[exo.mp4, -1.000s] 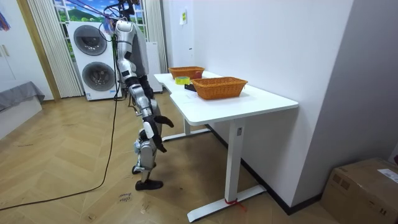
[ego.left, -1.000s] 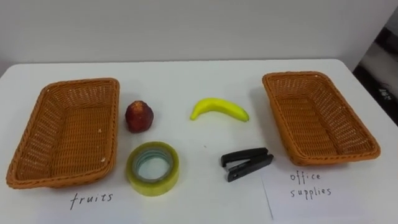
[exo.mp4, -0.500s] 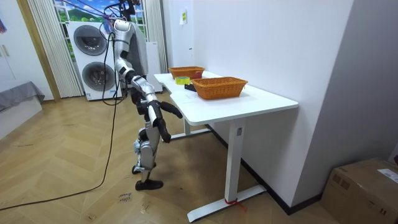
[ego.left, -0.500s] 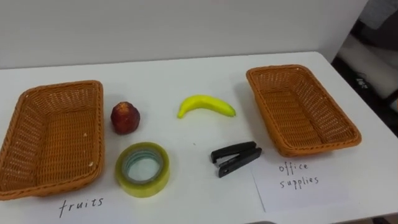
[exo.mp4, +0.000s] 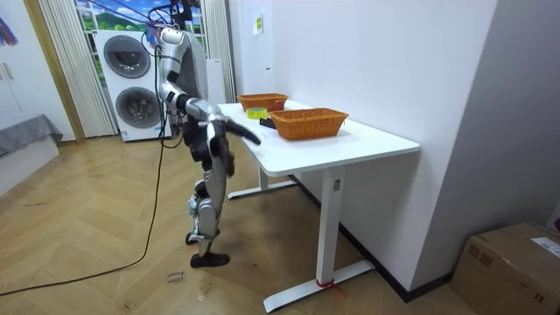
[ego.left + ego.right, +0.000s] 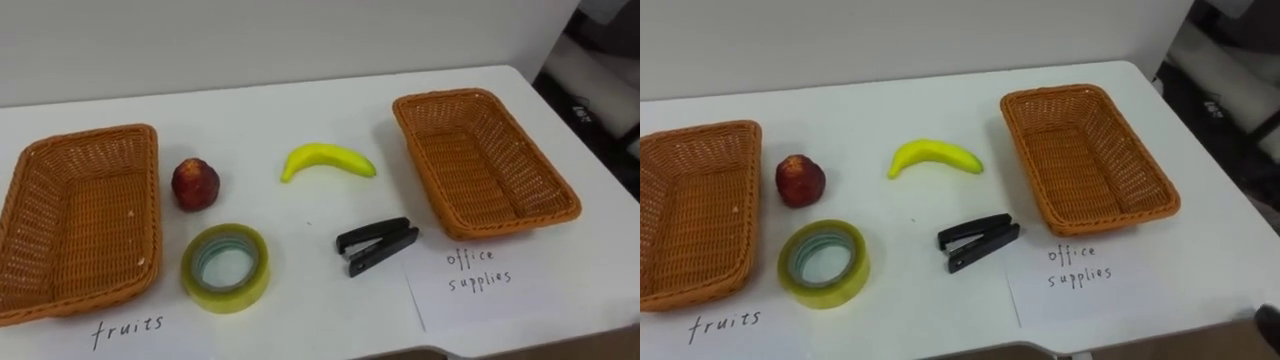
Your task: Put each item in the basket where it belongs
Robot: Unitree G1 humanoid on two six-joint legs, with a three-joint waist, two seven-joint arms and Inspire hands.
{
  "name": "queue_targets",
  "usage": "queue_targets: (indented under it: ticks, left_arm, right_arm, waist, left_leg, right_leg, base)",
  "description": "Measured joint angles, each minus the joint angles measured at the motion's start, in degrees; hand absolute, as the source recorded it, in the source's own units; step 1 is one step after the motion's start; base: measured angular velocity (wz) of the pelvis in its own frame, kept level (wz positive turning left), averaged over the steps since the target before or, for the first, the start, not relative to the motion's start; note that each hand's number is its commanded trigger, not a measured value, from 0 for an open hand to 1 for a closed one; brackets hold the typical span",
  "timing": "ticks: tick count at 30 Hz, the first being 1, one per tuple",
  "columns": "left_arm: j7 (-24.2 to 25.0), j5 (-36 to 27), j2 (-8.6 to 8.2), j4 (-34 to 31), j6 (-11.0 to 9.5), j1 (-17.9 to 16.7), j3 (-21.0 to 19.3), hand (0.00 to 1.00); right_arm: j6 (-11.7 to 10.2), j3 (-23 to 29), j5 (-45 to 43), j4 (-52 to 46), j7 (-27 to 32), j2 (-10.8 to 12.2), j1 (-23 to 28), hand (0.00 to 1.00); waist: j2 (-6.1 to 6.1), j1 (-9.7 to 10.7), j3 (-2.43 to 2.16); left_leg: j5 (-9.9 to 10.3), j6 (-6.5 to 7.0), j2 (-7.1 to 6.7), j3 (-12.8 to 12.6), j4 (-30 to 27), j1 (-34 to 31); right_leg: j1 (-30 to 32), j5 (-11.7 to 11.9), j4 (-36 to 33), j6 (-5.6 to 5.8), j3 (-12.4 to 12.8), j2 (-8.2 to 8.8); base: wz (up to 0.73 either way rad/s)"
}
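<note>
On the white table [image 6: 300,110] a red apple [image 6: 195,184] lies just right of the empty wicker basket [image 6: 40,290] labelled "fruits". A yellow banana [image 6: 328,160] lies mid-table. A roll of yellow-green tape [image 6: 225,267] sits near the front edge and a black stapler [image 6: 377,245] lies to its right. The right wicker basket [image 6: 560,205], labelled "office supplies", is empty. In the room view I stand at the table's long side. My right hand [image 5: 252,138] is stretched out at table-edge height, and its dark tip [image 6: 1269,322] enters at lower right. Its other finger [image 5: 226,163] is a blur lower down.
Two paper labels lie at the table's front: "fruits" [image 6: 125,328] and "office supplies" [image 6: 478,270]. A white wall runs behind the table. Washing machines [image 5: 131,83] stand behind me on the wooden floor, and a cardboard box [image 5: 512,262] sits at the room view's right.
My right arm has risen from hanging at my side to table height. The eye view has shifted with the head's own move. Nothing on the table has moved.
</note>
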State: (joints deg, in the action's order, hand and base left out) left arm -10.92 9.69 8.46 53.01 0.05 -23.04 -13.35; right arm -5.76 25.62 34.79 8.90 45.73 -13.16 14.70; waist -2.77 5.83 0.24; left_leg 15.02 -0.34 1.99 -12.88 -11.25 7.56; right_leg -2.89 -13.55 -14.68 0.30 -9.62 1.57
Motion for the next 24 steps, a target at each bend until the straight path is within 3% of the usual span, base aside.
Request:
queue_targets:
  ticks: [2, 6, 9, 11, 12, 15, 18, 24]
  left_arm:
    - [0.0, 0.0, 0.18, 0.0, -0.5, 0.0, 0.0, 0.00]
    - [0.1, 0.0, 0.15, 0.0, -0.5, 0.1, 0.1, 0.00]
    - [0.3, 0.0, 0.36, 0.5, -0.8, 0.7, 0.1, 0.00]
    - [0.3, 0.1, 0.99, 1.6, -0.9, 1.2, 0.2, 0.00]
    - [0.3, 0.0, 1.15, 1.7, -0.9, 1.2, 0.2, 0.00]
    - [0.4, 0.1, 1.33, 1.7, -0.9, 1.1, 0.1, 0.00]
    - [0.4, 1.3, 1.32, 1.4, -0.9, 1.2, 0.1, 0.00]
    - [0.6, 2.3, 1.39, 2.0, -0.9, 1.6, 0.2, 0.00]
  right_arm:
    - [-2.4, 0.6, -2.2, -3.1, 1.7, -1.5, -0.9, 0.00]
    - [-4.3, 1.5, -3.9, -5.7, 4.2, -1.9, -2.0, 0.00]
    - [-4.5, 2.6, -6.1, -8.9, 5.6, -1.9, -2.1, 0.00]
    - [-5.5, 2.8, -8.3, -11.8, 5.9, -2.0, -2.1, 0.00]
    - [-5.5, 2.8, -8.6, -12.3, 5.9, -2.0, -2.2, 0.00]
    - [-5.5, 3.1, -10.3, -14.8, 5.6, -2.1, -2.6, 0.00]
    - [-5.5, 3.1, -11.9, -18.0, 4.4, -2.1, -3.6, 0.00]
    - [-5.4, 1.9, -17.3, -24.0, 1.6, -3.2, -5.7, 0.00]
  waist:
    - [-0.67, -0.1, -0.02]
    - [-1.56, -0.8, 0.02]
    - [-1.35, -1.2, -0.31]
    - [-1.07, -1.3, -0.29]
    - [-1.63, -1.3, -0.39]
    - [-1.20, -1.5, -0.50]
    - [-1.40, -1.5, -0.17]
    - [-1.75, -2.0, -0.16]
  left_leg:
    - [0.0, 0.00, 0.01, 0.5, 0.0, -0.1]
    - [0.0, 0.00, 0.12, 0.5, -0.1, -0.5]
    - [0.0, 0.00, 0.16, 0.5, -0.1, -0.9]
    - [0.0, -0.01, 0.23, 0.5, -0.1, -0.9]
    - [0.0, -0.02, 0.24, 0.5, -0.1, -0.9]
    - [0.0, -0.02, 0.29, 0.8, 0.0, -1.0]
    - [0.0, -0.03, 0.27, 0.9, 0.1, -1.0]
    - [0.0, -0.03, 0.37, 0.7, 0.0, -0.9]
  right_leg:
    - [-0.2, 0.0, 0.1, -0.01, -0.5, 0.01]
    - [-0.1, 0.1, 0.7, -0.12, -0.7, -0.06]
    - [0.0, 0.3, 0.9, -0.13, -1.5, 0.02]
    - [-0.1, 0.3, 0.9, -0.13, -1.6, -0.03]
    - [-0.1, 0.3, 0.9, -0.13, -1.7, -0.04]
    - [-0.2, 0.3, 0.9, -0.14, -1.7, -0.04]
    - [-0.3, 0.3, 0.9, -0.14, -1.7, -0.04]
    - [-0.1, 0.4, 0.6, -0.18, -1.6, -0.11]
  base:
    - [0.10]
    - [0.03]
    - [0.04]
    - [0.02]
    - [0.00]
    - [0.00]
    - [0.00]
    - [0.00]
